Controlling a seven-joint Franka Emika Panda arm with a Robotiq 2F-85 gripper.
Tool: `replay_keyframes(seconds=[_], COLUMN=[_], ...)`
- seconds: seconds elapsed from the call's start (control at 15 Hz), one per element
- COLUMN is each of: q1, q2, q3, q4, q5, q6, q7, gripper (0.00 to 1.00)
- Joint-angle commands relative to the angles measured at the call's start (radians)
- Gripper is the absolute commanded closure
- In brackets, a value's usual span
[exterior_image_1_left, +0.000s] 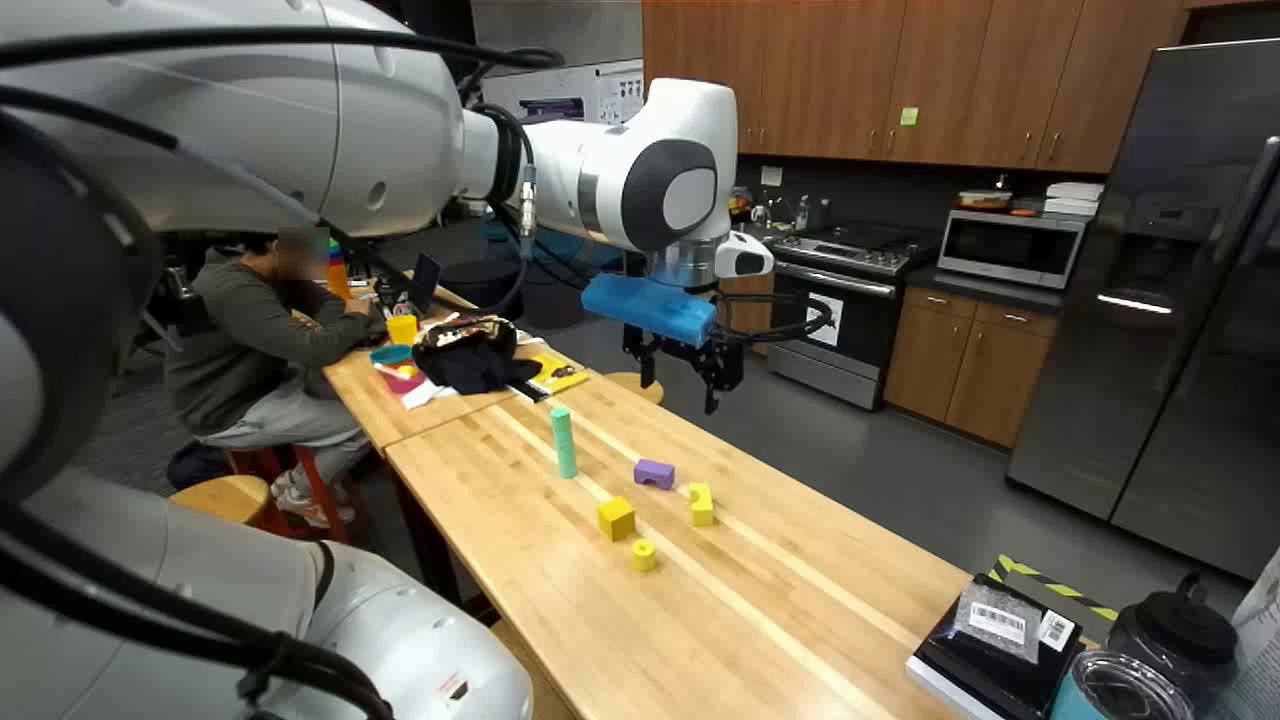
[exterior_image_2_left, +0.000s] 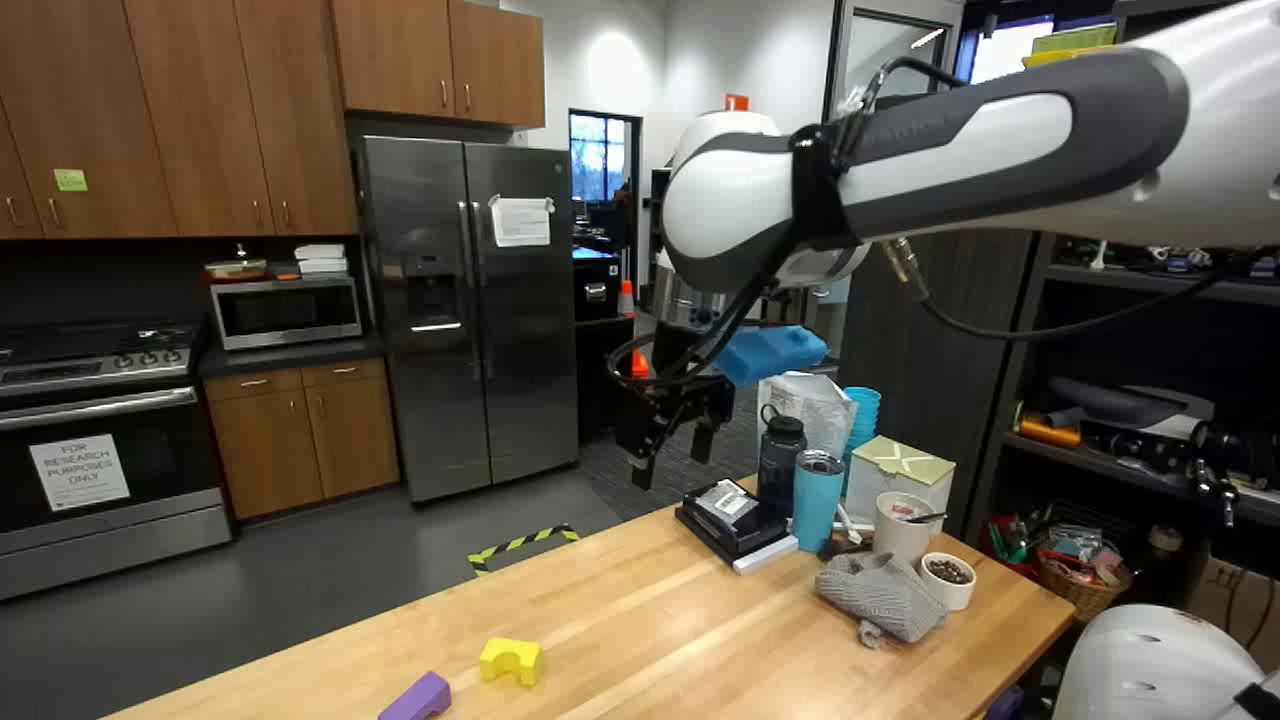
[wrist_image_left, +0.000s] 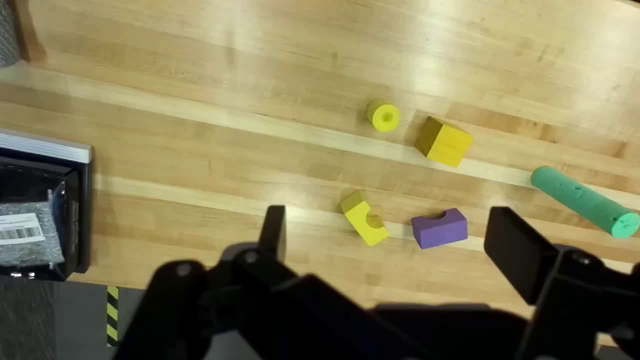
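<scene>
I hold my gripper well above the wooden table, toward its far edge, released, its two fingers spread wide. In an exterior view, five blocks rest on the wood, apart from one another. Farthest and leftmost, a green cylinder stands upright. To its right and nearer is a purple block with a rounded notch. Just to the right of that, slightly nearer, is a yellow notched block. Nearer still and farther left sits a yellow cube, and just beside it, nearest of all, is a small yellow cylinder with a round hollow in its top. Looking down through the wrist view, I see the purple block and the yellow notched block framed between my fingers, though well below them. At the near right end of the table lies a black package with a barcode label; beside it stand a turquoise tumbler and a dark bottle. At the far left, a person in a grey top sits at an adjoining table that holds a yellow cup and a teal bowl.
</scene>
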Motion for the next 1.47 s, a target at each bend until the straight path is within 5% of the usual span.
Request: replay_keyframes(seconds=[0.0, 1.4], q1=[-0.012, 0.116], q2=[0.001, 0.322], q3=[0.009, 0.289], q4=[0.003, 0.178], q5=[0.006, -0.079], q6=[-0.003, 0.055], q7=[-0.006, 0.148], gripper=[0.0, 0.0])
